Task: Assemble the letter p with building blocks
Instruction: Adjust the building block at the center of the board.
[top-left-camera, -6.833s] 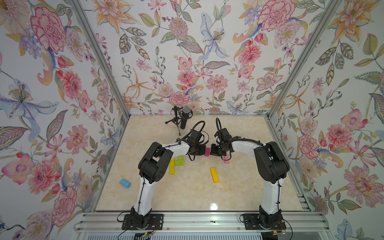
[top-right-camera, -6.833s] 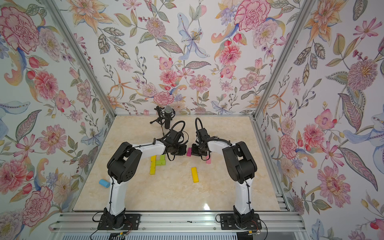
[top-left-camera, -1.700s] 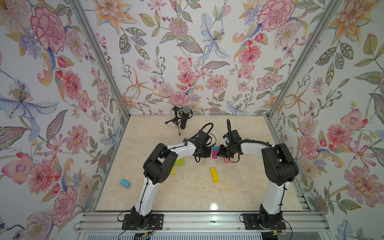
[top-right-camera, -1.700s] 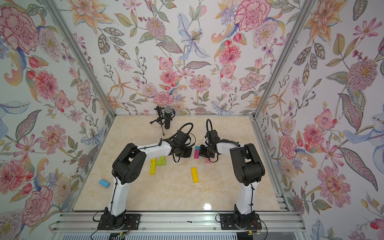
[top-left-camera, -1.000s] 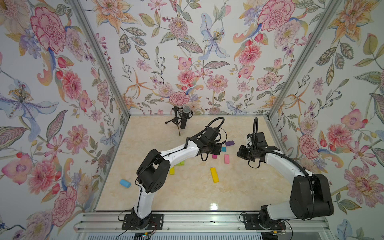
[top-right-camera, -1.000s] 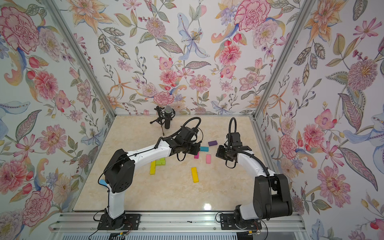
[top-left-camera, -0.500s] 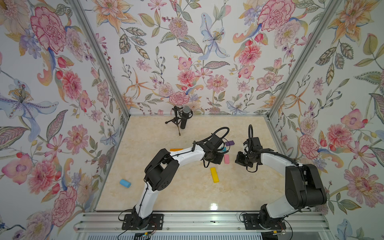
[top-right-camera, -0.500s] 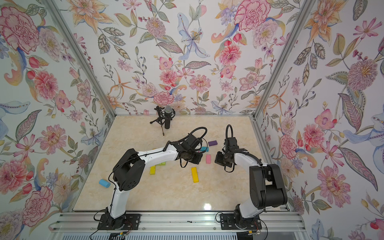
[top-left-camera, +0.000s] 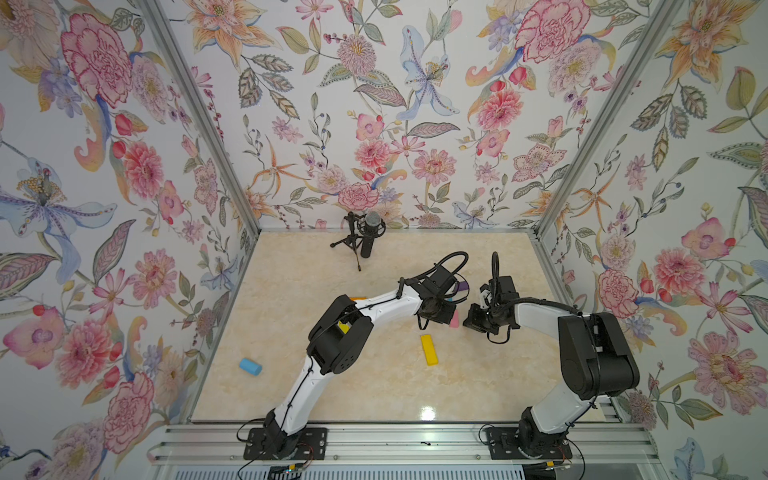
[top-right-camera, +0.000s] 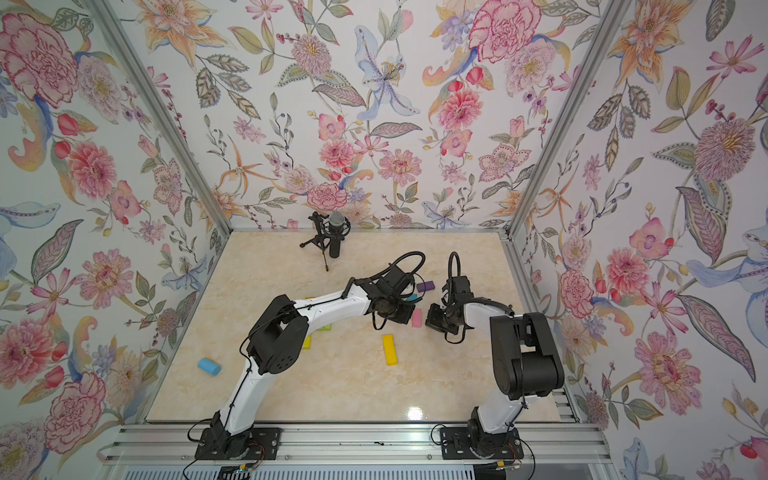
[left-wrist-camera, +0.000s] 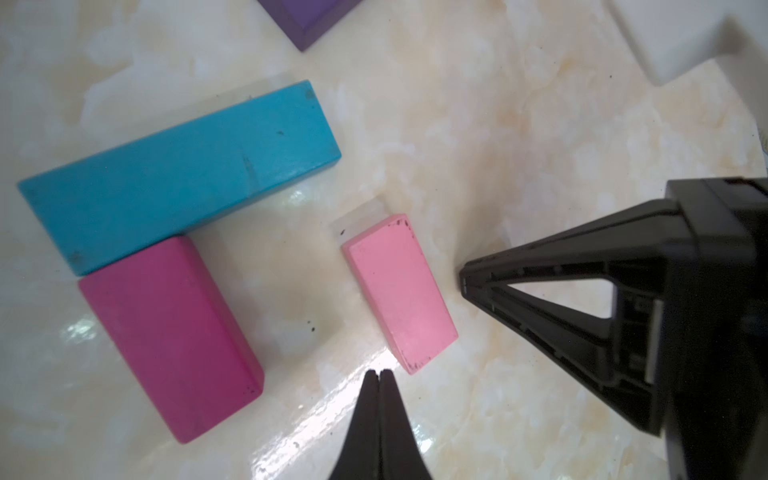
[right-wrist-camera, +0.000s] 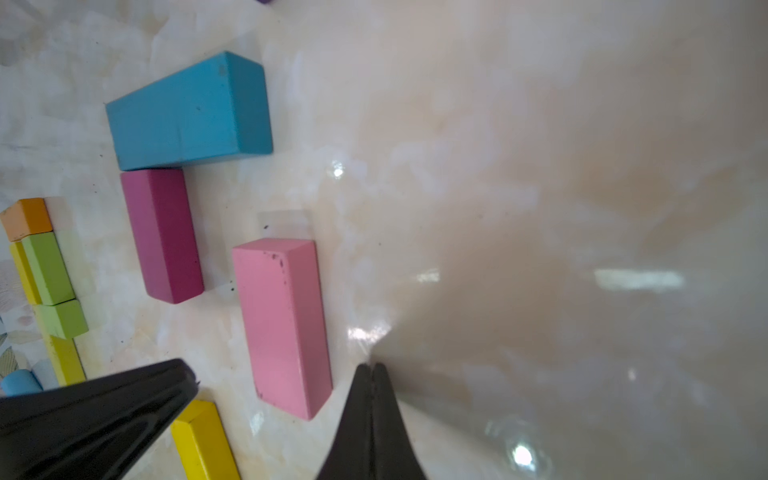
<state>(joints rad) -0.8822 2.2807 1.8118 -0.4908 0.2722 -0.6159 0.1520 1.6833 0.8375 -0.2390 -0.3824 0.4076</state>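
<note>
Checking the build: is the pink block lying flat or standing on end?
Lying flat. In the right wrist view the pink block rests lengthwise on the tabletop, broad face up, apart from the magenta block.

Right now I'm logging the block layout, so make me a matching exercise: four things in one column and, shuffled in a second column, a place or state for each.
Column one:
1. teal block
2. pink block
3. blue cylinder
4. left claw

Column two:
A. shut, holding nothing
B. touching the magenta block at its end
C. alone by the table edge on the left arm's side
D. apart from other blocks, next to the right claw

Pairs: 1-B, 2-D, 3-C, 4-A
</note>
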